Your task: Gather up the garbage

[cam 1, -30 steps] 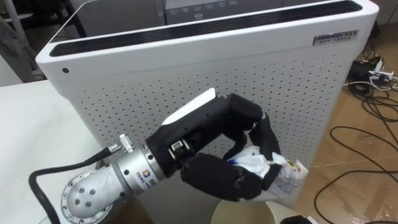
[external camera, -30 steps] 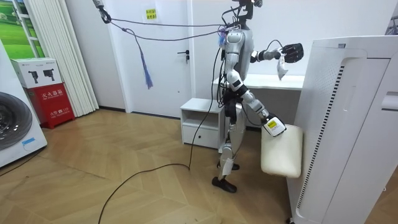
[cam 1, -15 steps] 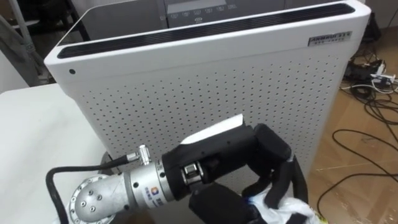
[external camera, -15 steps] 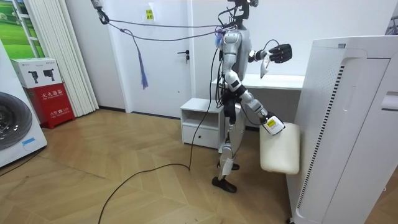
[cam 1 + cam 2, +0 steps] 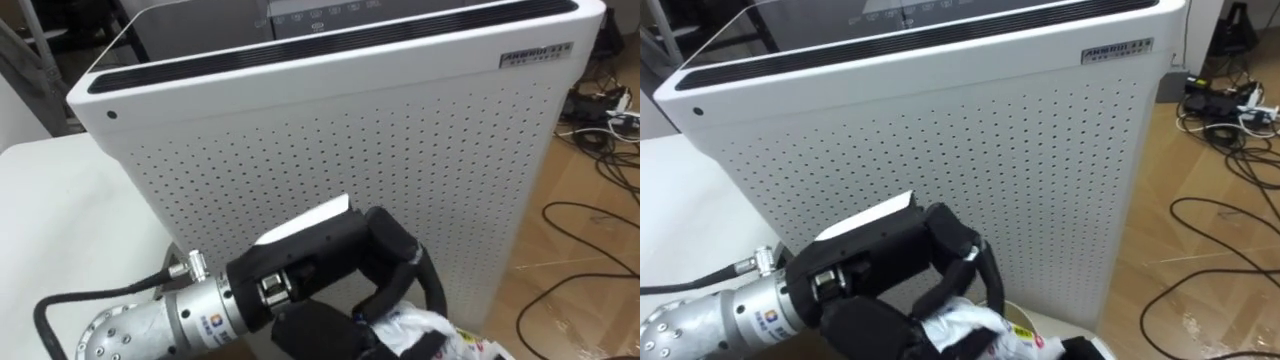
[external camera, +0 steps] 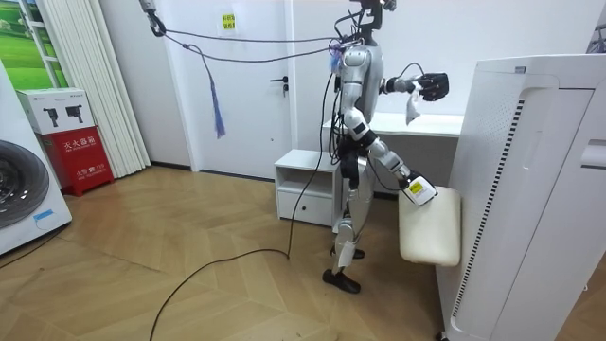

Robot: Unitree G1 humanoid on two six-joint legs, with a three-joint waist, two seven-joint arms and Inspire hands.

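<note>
In front of the big white appliance point(image 5: 350, 150), the left robot hand point(image 5: 320, 265) is curled tight round a crumpled wrapper point(image 5: 430, 332). It looks light, soft and crinkly, so I'd grip the bunched middle. No real long axis; the loose end dangles downward.

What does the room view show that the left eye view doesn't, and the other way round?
Room view extras: the whole robot standing on the wooden floor, its right hand at a cream bin, plus a washing machine. Left eye view extras: the tiny holes dotted over the white appliance and cables on the floor. Shared: the left hand curled round a crumpled white wrapper, close to that appliance.
</note>
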